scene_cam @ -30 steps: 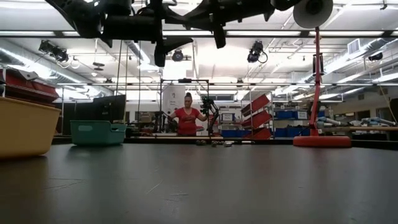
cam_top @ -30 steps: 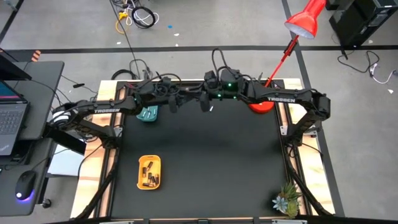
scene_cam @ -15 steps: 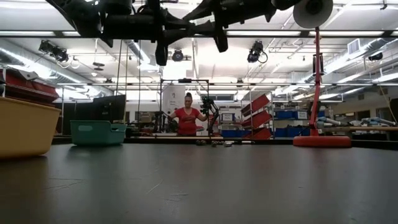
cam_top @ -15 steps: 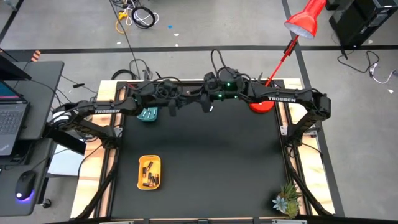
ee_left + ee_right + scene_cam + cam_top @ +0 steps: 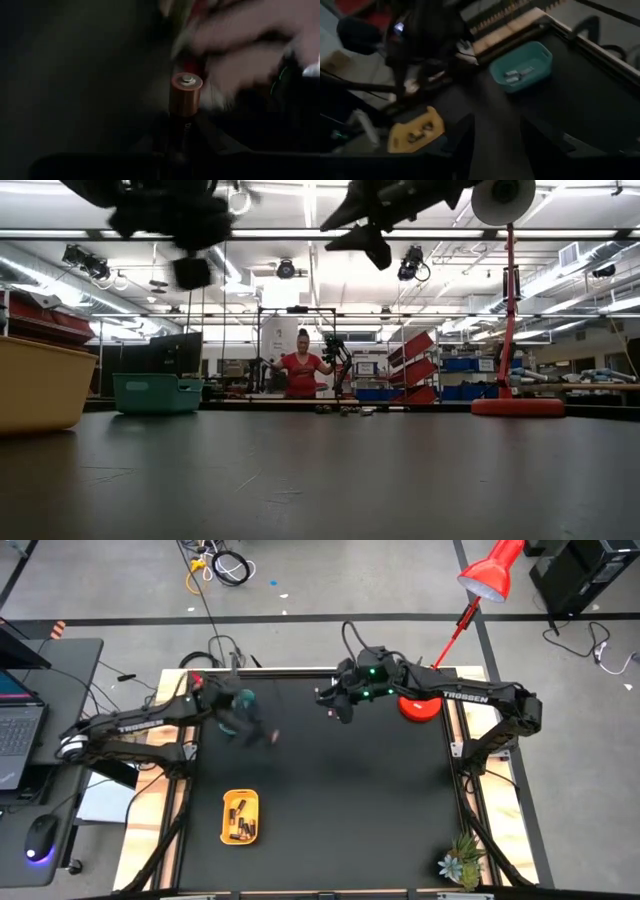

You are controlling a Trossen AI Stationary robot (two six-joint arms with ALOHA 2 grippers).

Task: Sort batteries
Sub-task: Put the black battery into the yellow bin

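My left gripper (image 5: 262, 733) hangs high above the table's far left part, next to the teal tray (image 5: 243, 699), shut on a battery (image 5: 185, 95) with a copper top and a black body. My right gripper (image 5: 333, 708) stands open and holds nothing, high above the table's far middle (image 5: 492, 125). The teal tray (image 5: 522, 65) holds a few silvery batteries. The yellow tray (image 5: 240, 817), near the left front, holds several dark batteries. In the low view both grippers, left (image 5: 190, 272) and right (image 5: 378, 252), are far above the tabletop. My left gripper pinches the battery's black lower body (image 5: 181, 134) between its two fingers. The battery lies along the fingers, and its copper end (image 5: 186, 82) sticks out past their tips. It is lifted clear, high above the table.
A red lamp's round base (image 5: 420, 708) stands at the table's far right, its pole (image 5: 512, 310) rising beside my right arm. A small plant (image 5: 460, 860) sits at the near right corner. A person (image 5: 302, 370) stands far off in the room behind.
The two grippers stood tip to tip high above the table's far middle and have now parted. My left gripper has swung quickly toward the table's left and near side, beside the teal tray, carrying the battery. My right gripper has drawn back a little toward the right.
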